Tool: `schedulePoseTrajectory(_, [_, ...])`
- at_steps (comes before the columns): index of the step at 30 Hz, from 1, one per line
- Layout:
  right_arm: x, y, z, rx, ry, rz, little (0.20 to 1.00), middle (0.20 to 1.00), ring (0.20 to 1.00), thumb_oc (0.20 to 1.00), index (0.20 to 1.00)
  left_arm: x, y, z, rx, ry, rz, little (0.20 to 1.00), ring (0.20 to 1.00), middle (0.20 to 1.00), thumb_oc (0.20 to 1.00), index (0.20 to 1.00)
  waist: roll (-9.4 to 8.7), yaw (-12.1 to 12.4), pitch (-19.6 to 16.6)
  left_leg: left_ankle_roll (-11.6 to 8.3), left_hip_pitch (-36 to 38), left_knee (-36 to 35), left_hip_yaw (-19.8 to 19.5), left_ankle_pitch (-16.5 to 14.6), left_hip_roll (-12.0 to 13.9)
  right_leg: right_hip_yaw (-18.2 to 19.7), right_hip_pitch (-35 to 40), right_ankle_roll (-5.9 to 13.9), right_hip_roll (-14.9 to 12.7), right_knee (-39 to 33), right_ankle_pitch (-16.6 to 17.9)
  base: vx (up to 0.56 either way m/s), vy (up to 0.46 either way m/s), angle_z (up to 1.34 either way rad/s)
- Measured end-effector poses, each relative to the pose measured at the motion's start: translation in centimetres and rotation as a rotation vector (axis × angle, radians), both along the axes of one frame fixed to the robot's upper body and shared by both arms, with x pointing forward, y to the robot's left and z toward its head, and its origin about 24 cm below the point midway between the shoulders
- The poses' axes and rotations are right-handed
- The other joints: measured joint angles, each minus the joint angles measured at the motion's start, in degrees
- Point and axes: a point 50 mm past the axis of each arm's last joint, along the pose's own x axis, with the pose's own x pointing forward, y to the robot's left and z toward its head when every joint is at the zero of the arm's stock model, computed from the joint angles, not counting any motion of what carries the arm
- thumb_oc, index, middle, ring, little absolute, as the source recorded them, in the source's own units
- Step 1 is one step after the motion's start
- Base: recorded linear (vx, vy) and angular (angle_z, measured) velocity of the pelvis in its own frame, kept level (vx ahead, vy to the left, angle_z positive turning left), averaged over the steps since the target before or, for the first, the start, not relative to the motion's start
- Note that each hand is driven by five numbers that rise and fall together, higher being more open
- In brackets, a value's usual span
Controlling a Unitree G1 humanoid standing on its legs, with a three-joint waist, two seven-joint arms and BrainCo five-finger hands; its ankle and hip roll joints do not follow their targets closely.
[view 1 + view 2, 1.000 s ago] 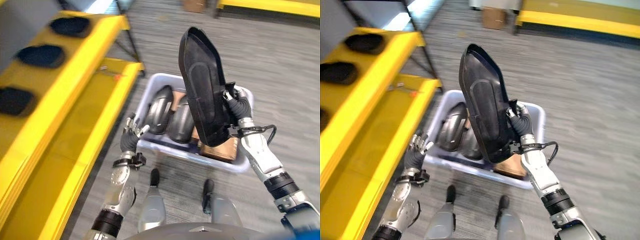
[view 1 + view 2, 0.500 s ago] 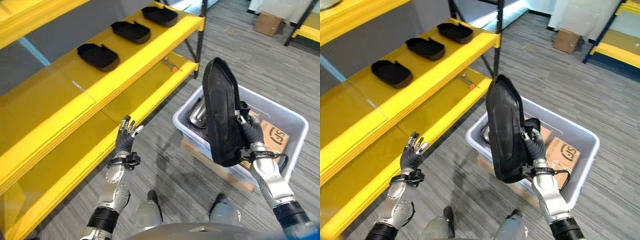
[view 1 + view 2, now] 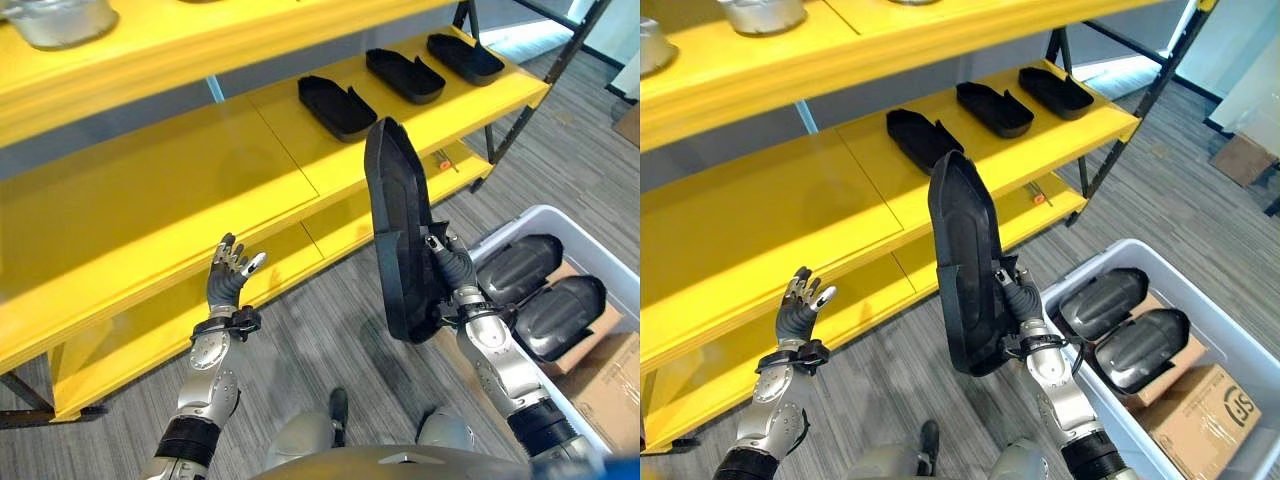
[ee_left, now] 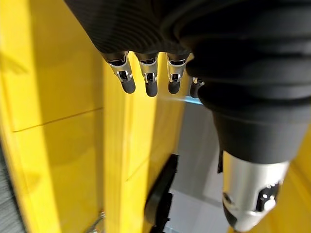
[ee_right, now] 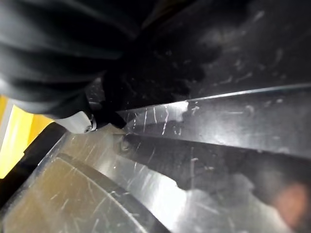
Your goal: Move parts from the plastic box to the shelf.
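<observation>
My right hand (image 3: pixel 452 276) is shut on a long black plastic part (image 3: pixel 398 235) and holds it upright, narrow end up, in front of the yellow shelf (image 3: pixel 150 195). The part's scratched dark surface (image 5: pixel 218 97) lies right against that hand. Three similar black parts (image 3: pixel 335 106) lie in a row on the middle shelf board. The pale grey plastic box (image 3: pixel 1210 302) stands on the floor at the right, with two dark rounded parts (image 3: pixel 1105 300) inside. My left hand (image 3: pixel 228 276) is raised open before the lower shelf board, its fingers (image 4: pixel 146 83) straight and holding nothing.
A cardboard box (image 3: pixel 1200 420) sits in the near end of the plastic box. Metal pots (image 3: pixel 760 12) stand on the top shelf board. A dark shelf post (image 3: pixel 1140 110) rises at the shelf's right end. Grey floor lies between the shelf and the box.
The view has swung from the box to the shelf. My right hand has carried the black part away from above the box toward the shelf. The left hand stays raised and open.
</observation>
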Motion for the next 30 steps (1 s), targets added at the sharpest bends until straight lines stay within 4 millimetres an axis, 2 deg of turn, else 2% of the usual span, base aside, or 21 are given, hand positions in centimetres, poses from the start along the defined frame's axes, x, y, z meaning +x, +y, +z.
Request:
schedulePoseTrajectory(1, [-0.1,-0.4,-0.1,0.004,0.008,-0.006,0.2,0.2,0.2,0.2,0.2,0.5,-0.7,-0.3,-0.006,0.011,-0.015,1.0,1.0,1.0,1.0,1.0,0.68,-2.5,0.4,-0.89,0.1,-0.6,-4.1,0.2,0.1,13.3,-4.5,0.3,10.1,-2.4,0.0,0.17,-0.115,1.36])
schedulePoseTrajectory(3, [-0.1,-0.7,-0.2,0.005,0.013,-0.022,0.2,0.2,0.2,0.2,0.2,0.6,-1.4,-0.4,-0.013,0.016,-0.038,1.0,1.0,1.0,1.0,1.0,0.33,-3.3,0.6,-2.45,1.2,-0.9,-8.0,-0.2,-1.5,15.6,-7.2,-0.78,13.9,-3.0,0.5,0.12,-0.144,1.4])
schedulePoseTrajectory(4, [-0.1,-1.0,-0.1,0.005,0.008,-0.033,0.2,0.2,0.2,0.2,0.2,0.5,-2.0,-0.7,-0.027,0.021,-0.049,1.0,1.0,1.0,1.0,1.0,0.18,-5.0,0.6,-3.38,2.2,-1.3,-10.0,-0.9,-2.4,19.8,-6.6,-0.12,16.2,-7.6,2.7,0.09,-0.188,1.39])
schedulePoseTrajectory(6, [0.1,-1.3,0.1,0.006,0.0,-0.046,0.2,0.2,0.2,0.2,0.2,0.2,-2.2,-0.9,-0.028,0.031,-0.059,1.0,1.0,1.0,1.0,1.0,-1.96,-4.4,0.5,-0.66,6.3,-3.2,-12.1,-0.9,-6.2,17.9,-5.3,-1.6,12.9,-11.3,7.5,0.13,-0.302,1.34])
schedulePoseTrajectory(7, [0.2,-1.5,-0.3,0.002,0.018,-0.058,0.2,0.2,0.2,0.2,0.2,0.1,-2.4,-1.0,-0.035,0.032,-0.062,1.0,1.0,1.0,1.0,1.0,-1.78,-4.1,0.5,-1.57,7.4,-3.2,-12.9,-1.4,-6.0,16.2,-2.9,-2.62,11.9,-13.2,10.9,0.18,-0.36,1.26])
schedulePoseTrajectory(8, [0.5,-2.1,-1.3,-0.02,0.061,-0.079,0.2,0.2,0.2,0.2,0.2,0.7,-2.9,-0.5,-0.064,0.007,-0.052,1.0,1.0,1.0,1.0,1.0,-1.78,-4.3,0.5,-3.5,7.2,-0.7,-13.8,-2.6,-4.2,12.4,0.3,-5.09,12.6,-15.4,11.5,0.24,-0.4,1.04])
schedulePoseTrajectory(10, [0.6,-2.6,-2.1,-0.026,0.096,-0.105,0.2,0.2,0.2,0.2,0.2,0.9,-3.1,-0.3,-0.078,-0.004,-0.049,1.0,1.0,1.0,1.0,1.0,-3.04,-4.0,0.0,-5.46,7.3,2.5,-11.8,-3.8,-2.8,10.4,3.7,-6.92,13.7,-17.8,10.5,0.15,-0.218,0.72])
schedulePoseTrajectory(13, [1.0,-2.7,-0.7,0.0,0.032,-0.113,0.2,0.2,0.2,0.2,0.2,0.6,-2.7,-0.4,-0.065,-0.002,-0.043,1.0,1.0,1.0,1.0,1.0,-3.42,-3.5,-0.4,-6.62,6.2,5.3,-10.4,-5.4,-1.0,10.0,5.7,-8.75,15.3,-20.2,10.4,0.08,-0.137,0.07])
schedulePoseTrajectory(14, [1.2,-2.7,0.2,0.018,-0.008,-0.115,0.2,0.2,0.2,0.2,0.2,0.6,-2.4,-0.4,-0.055,-0.003,-0.044,1.0,1.0,1.0,1.0,1.0,-3.67,-4.2,-0.2,-7.33,4.1,7.6,-10.1,-6.8,0.6,9.8,5.7,-9.63,16.0,-20.2,10.0,0.09,-0.157,-0.13])
schedulePoseTrajectory(15, [1.2,-2.7,0.4,0.024,-0.012,-0.118,0.2,0.2,0.2,0.2,0.2,0.6,-2.3,-0.3,-0.052,-0.004,-0.043,1.0,1.0,1.0,1.0,1.0,-4.09,-4.4,0.1,-8.02,3.5,7.7,-10.2,-6.8,2.1,9.7,6.2,-9.33,16.1,-20.2,9.4,0.07,-0.173,0.11])
schedulePoseTrajectory(16, [0.9,-3.3,0.0,0.008,-0.001,-0.131,0.2,0.2,0.2,0.2,0.2,0.5,-2.7,-0.5,-0.057,0.0,-0.063,1.0,1.0,1.0,1.0,1.0,-3.93,-5.2,0.8,-10.21,0.3,13.4,-11.0,-5.3,3.4,9.1,7.4,-10.68,16.7,-19.8,7.5,0.0,-0.121,0.07])
schedulePoseTrajectory(17, [0.7,-3.7,-0.1,0.001,0.007,-0.142,0.2,0.2,0.2,0.2,0.2,0.4,-3.0,-0.5,-0.057,-0.005,-0.084,1.0,1.0,1.0,1.0,1.0,-4.28,-4.7,1.4,-11.77,-3.1,21.4,-11.8,-6.1,2.4,9.0,7.5,-11.29,16.6,-19.5,6.9,-0.03,-0.068,0.28])
schedulePoseTrajectory(18, [0.7,-4.0,-0.1,0.005,0.005,-0.156,0.2,0.2,0.2,0.2,0.2,0.4,-3.2,-0.3,-0.057,-0.016,-0.098,1.0,1.0,1.0,1.0,1.0,-4.98,-4.5,2.5,-13.05,-9.6,32.3,-11.6,-4.4,1.1,8.4,7.5,-11.43,16.3,-19.4,6.8,0.01,-0.047,0.13])
schedulePoseTrajectory(19, [0.7,-4.2,-0.1,0.005,0.004,-0.161,0.2,0.2,0.2,0.2,0.2,0.3,-3.3,-0.4,-0.058,-0.011,-0.103,1.0,1.0,1.0,1.0,1.0,-5.44,-4.1,3.4,-13.28,-13.0,37.0,-11.6,-2.3,0.4,8.0,7.4,-11.54,16.0,-19.2,6.9,0.11,0.034,0.59])
schedulePoseTrajectory(20, [0.7,-4.2,-0.1,0.01,0.002,-0.166,0.2,0.2,0.2,0.2,0.2,0.5,-3.2,-0.3,-0.058,-0.009,-0.101,1.0,1.0,1.0,1.0,1.0,-5.93,-5.1,4.4,-12.13,-16.4,31.5,-7.3,-2.7,4.6,5.1,7.4,-11.16,15.3,-20.4,7.2,0.14,0.087,0.62])
schedulePoseTrajectory(21, [0.7,-4.1,-0.1,0.012,0.003,-0.169,0.2,0.2,0.2,0.2,0.2,0.6,-3.1,-0.1,-0.055,-0.014,-0.101,1.0,1.0,1.0,1.0,1.0,-5.84,-5.1,4.5,-11.99,-15.6,23.8,-5.4,-2.3,8.4,4.3,7.5,-11.22,15.3,-20.7,7.2,0.22,0.263,0.72])
schedulePoseTrajectory(22, [0.7,-4.0,-0.1,0.022,0.0,-0.178,0.2,0.2,0.2,0.2,0.2,0.9,-2.9,0.1,-0.053,-0.022,-0.093,1.0,1.0,1.0,1.0,1.0,-5.28,-5.1,4.7,-13.42,-11.7,4.5,-3.6,1.1,16.3,3.9,8.0,-10.82,15.7,-21.3,7.1,0.14,0.219,0.31])
schedulePoseTrajectory(24, [0.9,-4.2,0.1,0.022,-0.009,-0.194,0.2,0.2,0.2,0.2,0.2,1.3,-3.1,0.1,-0.052,-0.021,-0.092,1.0,1.0,1.0,1.0,1.0,-4.0,-5.3,5.3,-14.11,-9.7,-2.6,-4.1,2.9,21.1,3.9,8.2,-8.87,16.0,-21.3,7.1,0.12,0.203,0.09])
schedulePoseTrajectory(25, [0.9,-4.2,0.2,0.021,-0.011,-0.2,0.2,0.2,0.2,0.2,0.2,1.5,-3.0,0.1,-0.052,-0.019,-0.088,1.0,1.0,1.0,1.0,1.0,-3.47,-5.2,5.4,-14.71,-9.1,-3.6,-3.8,3.3,22.4,4.1,8.3,-9.5,15.9,-21.0,6.7,0.09,0.146,-0.21])
schedulePoseTrajectory(26, [0.9,-4.3,0.2,0.018,-0.012,-0.203,0.2,0.2,0.2,0.2,0.2,1.4,-3.0,0.1,-0.052,-0.016,-0.087,1.0,1.0,1.0,1.0,1.0,-2.56,-5.1,5.4,-14.72,-7.2,-3.0,-3.6,3.3,22.3,5.6,8.7,-8.36,15.5,-21.2,7.4,0.15,0.23,-0.32])
schedulePoseTrajectory(30, [0.7,-5.2,0.1,0.007,-0.008,-0.231,0.2,0.2,0.2,0.2,0.2,1.5,-3.3,0.5,-0.056,-0.037,-0.098,1.0,1.0,1.0,1.0,1.0,0.57,-5.7,4.3,-13.91,-2.7,-2.1,-1.8,3.8,18.3,6.1,10.5,-7.22,15.2,-22.3,7.8,0.13,0.198,-0.12])
